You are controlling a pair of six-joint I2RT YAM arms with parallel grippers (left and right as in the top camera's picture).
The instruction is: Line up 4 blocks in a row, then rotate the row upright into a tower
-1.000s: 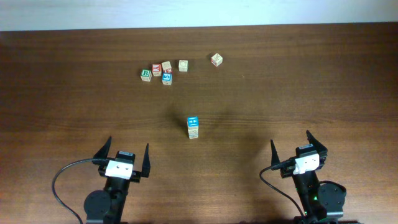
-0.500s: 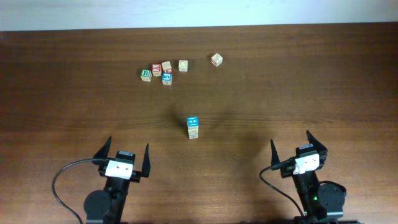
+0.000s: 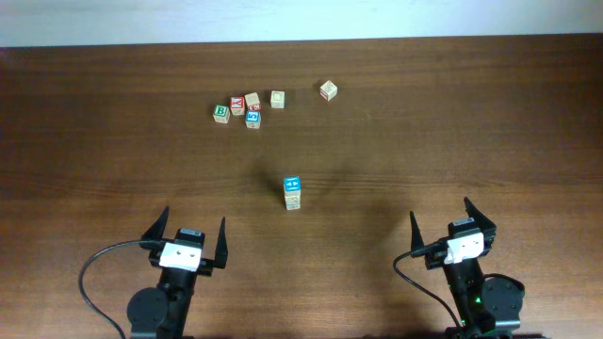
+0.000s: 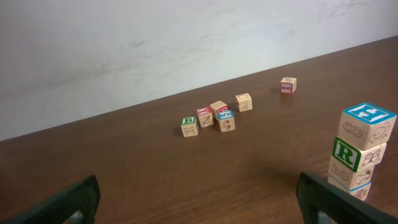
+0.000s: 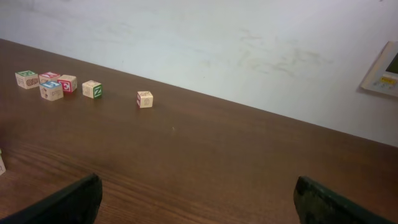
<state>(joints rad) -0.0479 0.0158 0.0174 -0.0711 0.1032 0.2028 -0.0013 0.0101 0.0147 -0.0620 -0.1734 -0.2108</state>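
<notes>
The blocks (image 3: 293, 192) stand as one stack in the middle of the table, with a blue face on top. The left wrist view has the stack (image 4: 360, 149) at its right edge, a green R on one side face. Only a sliver of the stack (image 5: 1, 163) shows at the left edge of the right wrist view. My left gripper (image 3: 194, 218) (image 4: 199, 193) is open near the front edge, left of the stack and short of it. My right gripper (image 3: 440, 210) (image 5: 199, 190) is open at the front right, far from the stack. Neither holds anything.
A cluster of cubes (image 3: 240, 108) lies at the back left, among them a green B cube (image 4: 189, 126) and a red-lettered one (image 4: 204, 116). Two lone cubes (image 3: 277, 98) (image 3: 328, 89) lie to its right. A pale wall (image 4: 186, 37) rises behind the table's far edge.
</notes>
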